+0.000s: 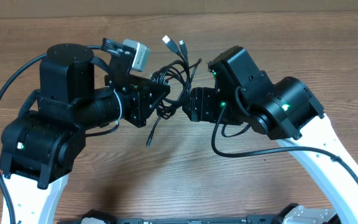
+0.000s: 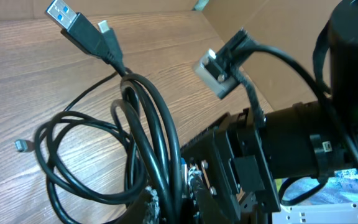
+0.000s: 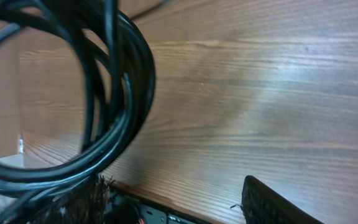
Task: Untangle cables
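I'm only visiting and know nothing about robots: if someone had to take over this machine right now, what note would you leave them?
Left gripper: shut on the cables, holding the bundle between the two arms.
Right gripper: open; the loops lie against one finger, not gripped.
Where: all in one tangled coil above the table. Two USB plugs stick out at the far side, and a loose end trails toward the robot.
Done: bundle grasped.
Left: no cord is separated yet, so all the untangling remains.

Looped cables (image 3: 114, 93) (all black) arc over the wooden table (image 3: 260, 93).
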Robot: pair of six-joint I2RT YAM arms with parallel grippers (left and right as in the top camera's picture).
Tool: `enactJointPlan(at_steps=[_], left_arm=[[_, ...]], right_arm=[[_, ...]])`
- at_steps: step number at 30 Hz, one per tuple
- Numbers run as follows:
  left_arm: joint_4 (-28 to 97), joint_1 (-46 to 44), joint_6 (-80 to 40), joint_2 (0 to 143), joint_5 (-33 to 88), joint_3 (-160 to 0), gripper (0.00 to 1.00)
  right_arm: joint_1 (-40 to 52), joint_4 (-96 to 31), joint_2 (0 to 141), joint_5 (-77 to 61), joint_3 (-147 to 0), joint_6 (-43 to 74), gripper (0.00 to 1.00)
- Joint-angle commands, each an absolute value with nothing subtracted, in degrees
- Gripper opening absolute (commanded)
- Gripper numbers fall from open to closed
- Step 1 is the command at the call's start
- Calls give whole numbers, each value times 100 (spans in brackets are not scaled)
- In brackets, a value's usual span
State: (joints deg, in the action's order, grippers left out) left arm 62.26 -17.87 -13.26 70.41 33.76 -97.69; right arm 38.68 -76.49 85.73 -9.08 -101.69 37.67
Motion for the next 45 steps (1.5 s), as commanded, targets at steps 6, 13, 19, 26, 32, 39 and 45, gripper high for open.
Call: enactJointPlan(at_steps=[6, 13, 19, 26, 32, 39, 45], left_arm=[[6287, -1767, -1308, 6995, 3413, -9959, 11], [6274, -1765, -1306, 6995, 3411, -9959, 11], [6160, -1765, -1315, 6995, 3415, -9961, 11], [6119, -1765, -1332, 6971, 3413, -9961, 10], [5953, -1765, -1393, 6945, 3411, -9961, 10], [5927, -1765, -1437, 6945, 3411, -9961, 10], [5927, -1765, -1437, 6930, 3409, -9961, 9]], right_arm=[[3894, -7247, 8530, -928, -10167, 3907, 67], [3894, -7269, 8530, -926, -10160, 4224, 63], [3894, -7277, 8530, -910, -10160, 4219, 33], [3894, -7290, 8530, -913, -10160, 4224, 39], [3894, -7422, 8530, -917, -10156, 4377, 20], [3896, -7422, 8530, -1083, -10156, 4394, 29], [3896, -7422, 8530, -1079, -10156, 4392, 4]])
